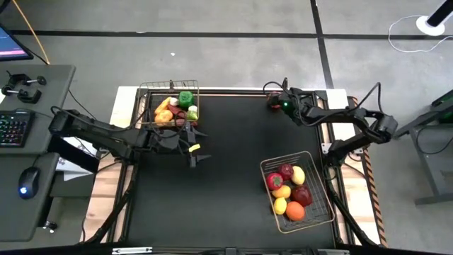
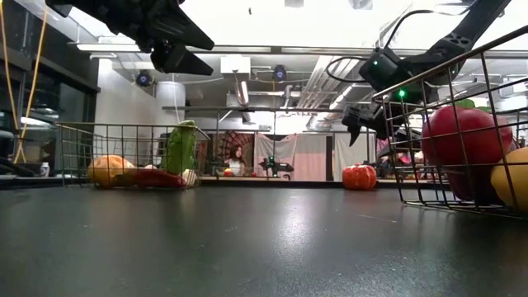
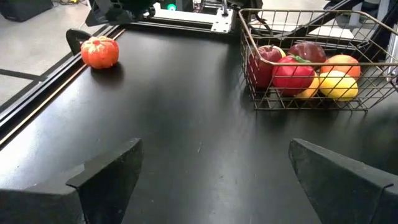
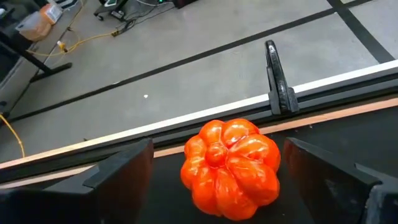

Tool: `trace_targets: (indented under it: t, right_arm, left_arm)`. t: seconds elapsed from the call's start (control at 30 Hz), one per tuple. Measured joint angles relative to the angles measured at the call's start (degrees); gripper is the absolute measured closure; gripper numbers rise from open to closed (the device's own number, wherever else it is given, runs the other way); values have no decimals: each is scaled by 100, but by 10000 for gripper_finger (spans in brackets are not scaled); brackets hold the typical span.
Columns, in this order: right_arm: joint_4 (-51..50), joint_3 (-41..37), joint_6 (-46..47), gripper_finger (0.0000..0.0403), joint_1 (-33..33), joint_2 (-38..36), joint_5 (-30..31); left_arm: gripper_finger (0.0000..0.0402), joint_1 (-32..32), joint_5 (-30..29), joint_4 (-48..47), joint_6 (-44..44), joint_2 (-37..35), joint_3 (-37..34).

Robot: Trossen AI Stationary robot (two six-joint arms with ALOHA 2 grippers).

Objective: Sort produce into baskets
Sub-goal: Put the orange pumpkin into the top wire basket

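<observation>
Right tool (image 4: 214, 165) hovers at the far edge of the worktop (image 1: 226, 177), fingers wide apart, straddling the last loose piece: an orange-red ribbed tomato (image 4: 230, 168) sitting upright, fingers on either side but not touching it

Left tool (image 1: 192, 149) hangs wide and empty just beside the coppery-rimmed basket (image 1: 168, 86), which holds the green pepper (image 1: 185, 98), orange and yellow pieces

The silvery basket (image 1: 297, 216) near the front right holds red apples (image 1: 286, 171), a lemon (image 1: 298, 175) and an orange (image 1: 295, 211)

Judgement: sorting nearly complete, only the tomato left to grasp

Risks:
- Tomato lies close to the worktop's rear edge and rail (image 4: 278, 78); an off-centre close could nudge the rounded body so it rolls off toward the floor
- Lobed, glossy surface: fingers landing on a rib may squeeze it out
- Descending too low could drive fingertips into the worktop
- On carry, tool could clip the silvery basket's rim
</observation>
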Motion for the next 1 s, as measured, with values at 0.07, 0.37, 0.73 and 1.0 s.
trace_targets:
  t: [0.07, 0.37, 0.73, 1.0]
  right_arm:
    - [-4, 0, -6, 48, 0, 0, 0]
    - [59, -7, 56, 48, 1, 0, -812]
    - [1302, -7, -1596, 48, 403, -16, -2817]
    - [1244, -5, -1554, 46, 420, -17, -2627]
  left_arm:
    - [9, 0, 1, 1, 0, 0, 0]
    - [9, 0, 1, 2, 0, 0, 0]
    - [9, 0, 1, 2, -8, 0, -2]
    - [9, 0, 3, 2, -55, 0, -2]
